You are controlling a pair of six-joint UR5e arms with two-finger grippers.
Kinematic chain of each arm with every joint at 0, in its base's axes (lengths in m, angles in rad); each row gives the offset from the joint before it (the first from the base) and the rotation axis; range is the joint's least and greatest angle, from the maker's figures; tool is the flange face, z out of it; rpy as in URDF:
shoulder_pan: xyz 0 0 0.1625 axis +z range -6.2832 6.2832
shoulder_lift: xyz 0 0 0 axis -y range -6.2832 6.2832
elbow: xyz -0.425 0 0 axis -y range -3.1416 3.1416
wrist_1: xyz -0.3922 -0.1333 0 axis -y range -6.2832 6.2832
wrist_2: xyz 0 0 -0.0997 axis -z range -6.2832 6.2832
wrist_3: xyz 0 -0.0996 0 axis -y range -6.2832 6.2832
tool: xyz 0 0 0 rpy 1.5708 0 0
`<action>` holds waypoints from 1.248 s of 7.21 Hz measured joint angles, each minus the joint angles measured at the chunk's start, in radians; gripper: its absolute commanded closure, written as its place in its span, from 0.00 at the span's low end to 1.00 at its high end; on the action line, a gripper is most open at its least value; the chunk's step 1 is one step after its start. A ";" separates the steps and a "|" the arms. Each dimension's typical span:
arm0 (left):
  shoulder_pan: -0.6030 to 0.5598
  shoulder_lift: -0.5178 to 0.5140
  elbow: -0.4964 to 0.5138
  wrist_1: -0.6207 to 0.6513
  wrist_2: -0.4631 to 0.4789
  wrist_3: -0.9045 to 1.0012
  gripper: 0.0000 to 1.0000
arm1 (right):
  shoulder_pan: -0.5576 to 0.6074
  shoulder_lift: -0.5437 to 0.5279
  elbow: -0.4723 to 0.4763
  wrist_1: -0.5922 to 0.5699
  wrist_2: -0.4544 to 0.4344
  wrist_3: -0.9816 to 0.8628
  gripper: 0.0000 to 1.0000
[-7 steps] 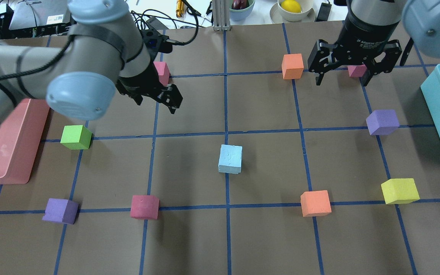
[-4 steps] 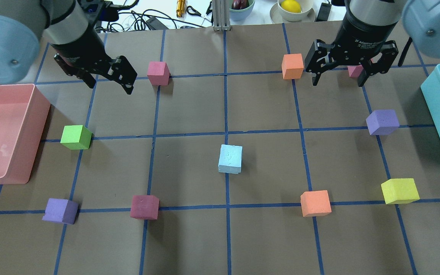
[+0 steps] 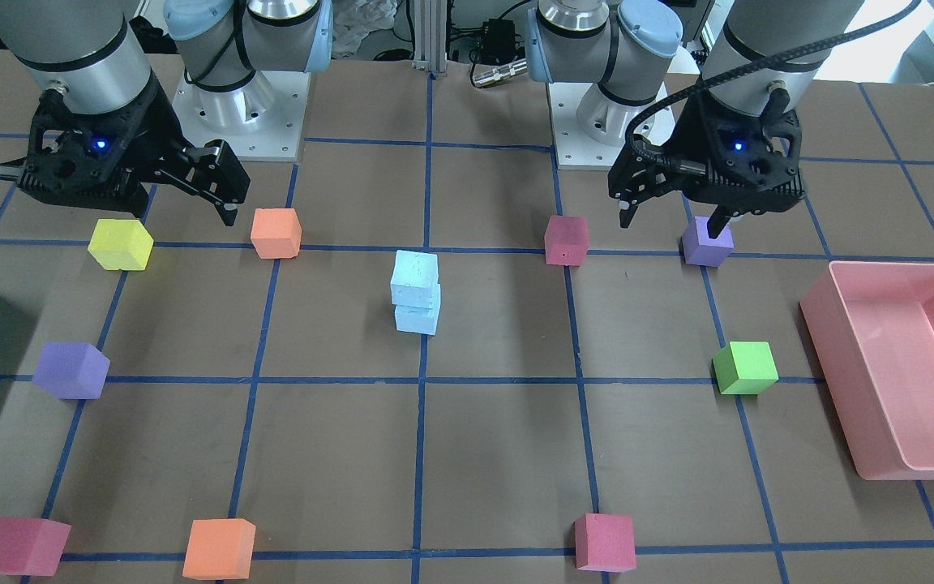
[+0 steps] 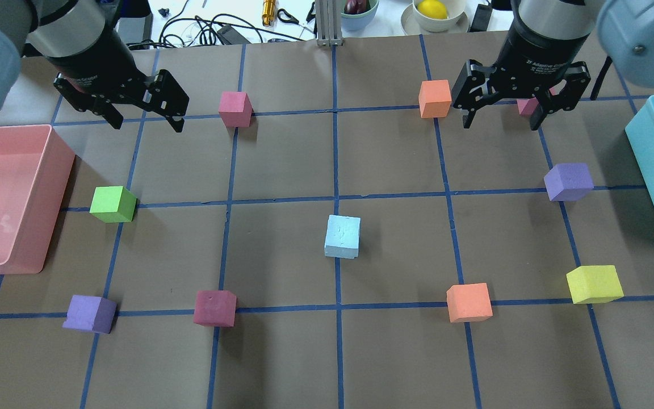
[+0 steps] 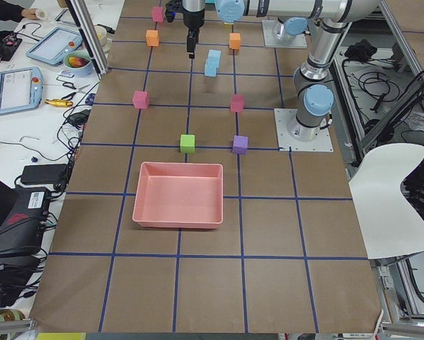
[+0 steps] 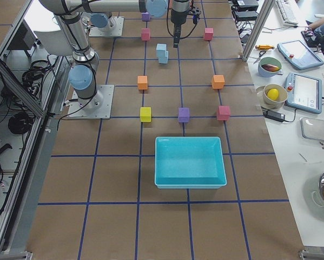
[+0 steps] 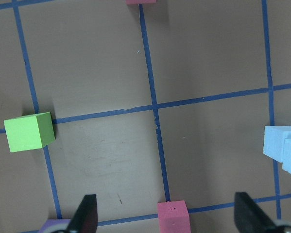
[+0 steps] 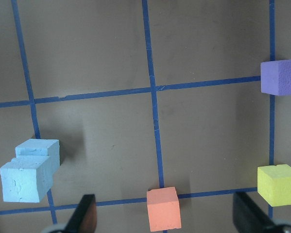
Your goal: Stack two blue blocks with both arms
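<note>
The two pale blue blocks (image 3: 415, 279) stand stacked at the table's centre, the upper one slightly offset. From overhead the stack (image 4: 342, 236) reads as one cube. It also shows in the left wrist view (image 7: 285, 146) and the right wrist view (image 8: 24, 180). My left gripper (image 4: 146, 122) is open and empty, high over the far left of the table, well away from the stack. My right gripper (image 4: 500, 122) is open and empty over the far right, between an orange cube (image 4: 435, 99) and a pink cube (image 4: 527, 105).
A pink bin (image 4: 60, 170) stands at the left edge and a teal bin (image 4: 653, 153) at the right edge. Several loose cubes ring the stack: green (image 4: 112, 204), purple (image 4: 569, 181), yellow (image 4: 594, 283), orange (image 4: 469, 302), dark pink (image 4: 214, 307).
My left arm has swung from near the table's middle back to the far left, uncovering the pink bin. My right gripper has barely moved. The stack has not moved.
</note>
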 measured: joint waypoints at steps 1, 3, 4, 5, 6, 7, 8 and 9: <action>0.002 0.010 -0.002 -0.003 0.002 0.001 0.00 | 0.000 0.000 0.000 0.000 -0.001 0.000 0.00; 0.006 0.017 -0.008 -0.007 0.001 0.002 0.00 | 0.000 0.000 0.001 0.000 -0.003 0.000 0.00; 0.009 0.016 -0.012 -0.007 0.002 0.002 0.00 | 0.000 0.000 0.001 0.000 -0.004 0.000 0.00; 0.011 0.019 -0.015 -0.009 0.004 0.003 0.00 | 0.000 0.000 0.001 0.000 -0.004 -0.001 0.00; 0.011 0.019 -0.017 -0.009 0.004 0.003 0.00 | 0.000 0.000 0.002 0.000 -0.004 -0.001 0.00; 0.012 0.016 -0.018 -0.009 0.003 0.004 0.00 | 0.000 0.001 0.001 0.000 -0.003 -0.001 0.00; 0.012 0.012 -0.018 -0.009 0.003 0.004 0.00 | 0.000 0.001 0.001 0.000 -0.002 -0.002 0.00; 0.012 0.011 -0.020 -0.006 0.003 0.004 0.00 | 0.000 0.001 0.000 0.000 -0.002 -0.002 0.00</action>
